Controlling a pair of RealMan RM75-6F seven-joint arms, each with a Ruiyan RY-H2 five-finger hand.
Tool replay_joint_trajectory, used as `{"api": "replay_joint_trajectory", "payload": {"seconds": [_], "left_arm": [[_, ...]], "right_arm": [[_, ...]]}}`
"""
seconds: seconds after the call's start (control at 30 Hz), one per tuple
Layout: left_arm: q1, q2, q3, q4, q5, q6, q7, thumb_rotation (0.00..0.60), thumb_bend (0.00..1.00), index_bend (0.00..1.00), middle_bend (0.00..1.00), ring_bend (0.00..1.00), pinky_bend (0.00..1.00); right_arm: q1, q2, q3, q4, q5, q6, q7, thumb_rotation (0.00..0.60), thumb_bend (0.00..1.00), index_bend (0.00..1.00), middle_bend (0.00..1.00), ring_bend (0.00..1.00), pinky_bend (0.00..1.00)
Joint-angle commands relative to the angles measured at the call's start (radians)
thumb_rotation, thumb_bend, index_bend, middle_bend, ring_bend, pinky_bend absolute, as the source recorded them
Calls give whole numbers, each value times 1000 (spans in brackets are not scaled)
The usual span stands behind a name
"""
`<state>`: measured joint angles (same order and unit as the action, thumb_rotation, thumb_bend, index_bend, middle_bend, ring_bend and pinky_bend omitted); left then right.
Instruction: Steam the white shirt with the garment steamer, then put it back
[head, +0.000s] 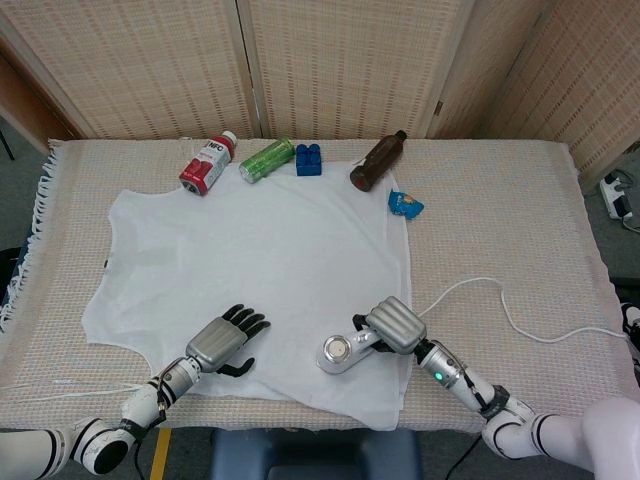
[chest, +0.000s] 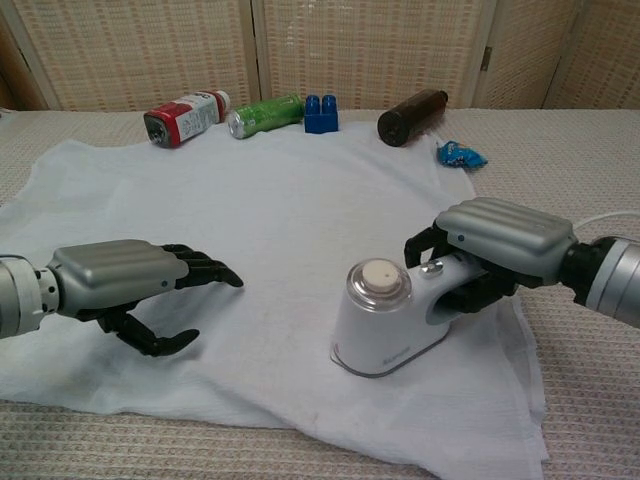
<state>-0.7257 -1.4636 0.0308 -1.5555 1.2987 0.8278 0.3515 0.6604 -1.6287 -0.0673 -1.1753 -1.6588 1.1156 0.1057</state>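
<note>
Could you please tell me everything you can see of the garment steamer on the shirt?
The garment steamer is a small white appliance that looks like glossy plastic, with a round clear-rimmed cap on top and a loop handle at its back. It stands upright on the white shirt, near the shirt's front right part. The right hand grips its handle, fingers wrapped through the loop. A white cord trails off behind the hand across the table to the right.
</note>
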Motion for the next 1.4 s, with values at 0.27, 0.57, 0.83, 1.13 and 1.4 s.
{"api": "replay_joint_trajectory", "payload": {"seconds": [0.27,0.57,0.83,1.13,1.4], "left_arm": [[-4,-1,-4,-9,-3,0,14,301,525,121,102,2,0],[-5,6,-11,-22,-4,9,20,298,525,121,102,1,0],[17,47,-52,-57,10,52,-124,301,504,121,94,0,0],[56,86,-97,-34,8,124,-252,301,215,122,93,0,0],[89,115,-111,-30,-7,151,-325,298,195,121,93,0,0]], "right_arm": [[-73,81,-71,-66,-56,81,3,600,524,863,882,814,926],[-125,156,-46,-121,-61,188,-6,600,523,862,882,814,926],[-162,217,66,-90,111,175,25,600,524,858,882,808,926],[-203,194,125,73,289,53,96,600,510,828,868,754,926],[-204,138,152,189,327,-15,142,600,446,795,823,700,925]]}}
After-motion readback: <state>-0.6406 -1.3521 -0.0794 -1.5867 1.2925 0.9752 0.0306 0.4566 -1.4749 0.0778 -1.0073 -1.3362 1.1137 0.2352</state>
